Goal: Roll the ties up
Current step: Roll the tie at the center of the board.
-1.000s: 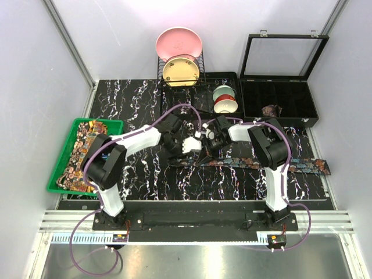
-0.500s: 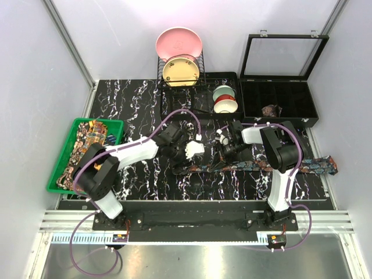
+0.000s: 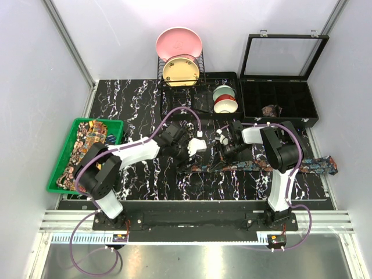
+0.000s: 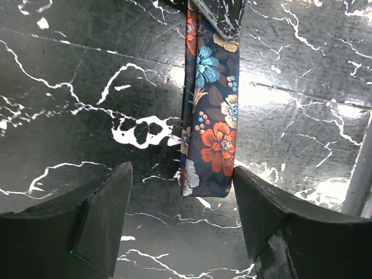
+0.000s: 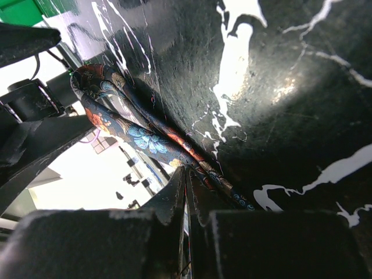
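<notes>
Top external view: a dark blue floral tie (image 3: 273, 165) lies stretched left to right along the near half of the black marble table (image 3: 133, 99), its right end hanging past the table's right edge. The two arms meet over its left part. The left gripper (image 3: 185, 160) hangs above the tie's left tip with its jaws wide apart. In the left wrist view the tip (image 4: 210, 139) lies flat on the marble between the two fingers (image 4: 104, 215) and touches neither.

The right gripper (image 3: 223, 152) is just to the right, jaws drawn together. In the right wrist view its fingertips (image 5: 185, 195) sit right against a folded, slightly raised stretch of the tie (image 5: 148, 142). Whether any cloth is pinched between them cannot be told.

At the far left, a green tray (image 3: 58, 189) holds yellow-orange paisley ties (image 3: 87, 142) in a loose heap. At the far right, a black compartment case (image 3: 314, 119) stands with its lid up, and a small brownish rolled tie (image 3: 271, 110) sits in one cell. Pink and yellow plates (image 3: 178, 42) stand in a rack at the far edge, with stacked bowls (image 3: 225, 100) beside it.
</notes>
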